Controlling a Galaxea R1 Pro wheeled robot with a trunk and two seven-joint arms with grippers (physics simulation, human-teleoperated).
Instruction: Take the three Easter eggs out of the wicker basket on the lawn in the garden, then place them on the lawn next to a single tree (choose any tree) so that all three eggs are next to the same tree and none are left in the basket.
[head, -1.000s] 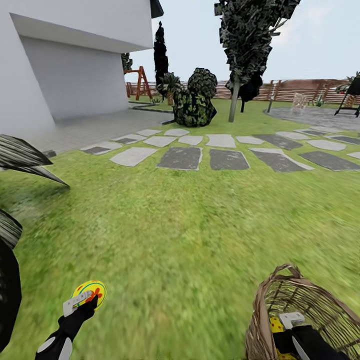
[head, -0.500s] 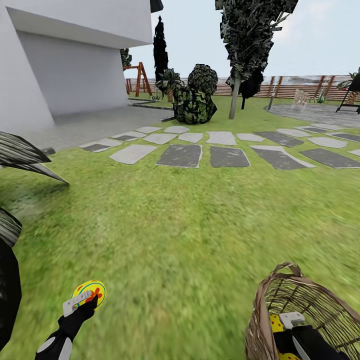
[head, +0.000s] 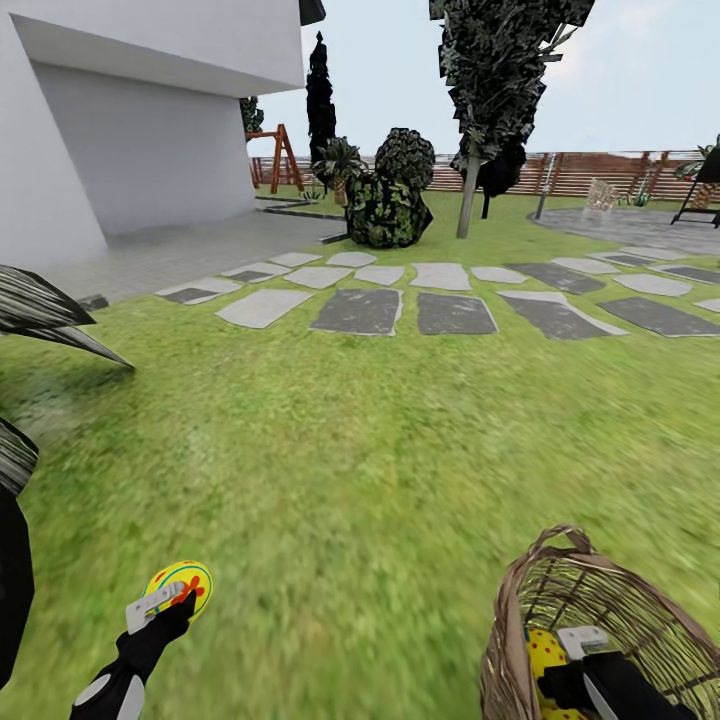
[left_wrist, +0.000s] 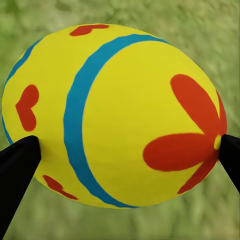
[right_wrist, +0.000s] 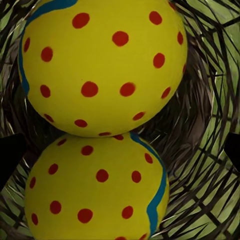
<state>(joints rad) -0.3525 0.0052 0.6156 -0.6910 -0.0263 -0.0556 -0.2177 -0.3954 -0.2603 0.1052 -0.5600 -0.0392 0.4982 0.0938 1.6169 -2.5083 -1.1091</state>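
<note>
My left gripper (head: 168, 601) is shut on a yellow Easter egg (head: 181, 585) with a blue band and a red flower, held low over the lawn (head: 380, 450). In the left wrist view both fingertips (left_wrist: 17, 165) press on that egg (left_wrist: 120, 115). My right gripper (head: 581, 640) hangs open inside the wicker basket (head: 640, 605). Two red-dotted yellow eggs (right_wrist: 102, 65) (right_wrist: 95, 190) lie touching on the basket's woven bottom (right_wrist: 200, 150), between the spread fingers. One of them shows beside the gripper (head: 543, 652). The thick-trunked tree is out of view.
Grey stepping stones (head: 456, 313) cross the grass ahead. Beyond them stand a dark bush (head: 388, 205), a slim-trunked dark tree (head: 468, 200), the slat fence (head: 600, 172) and a white house wall (head: 140, 150). Striped palm fronds (head: 45, 315) reach in at the left.
The whole view has shifted slightly and the basket sits a little further left in it. Both grippers keep their places and hold as before.
</note>
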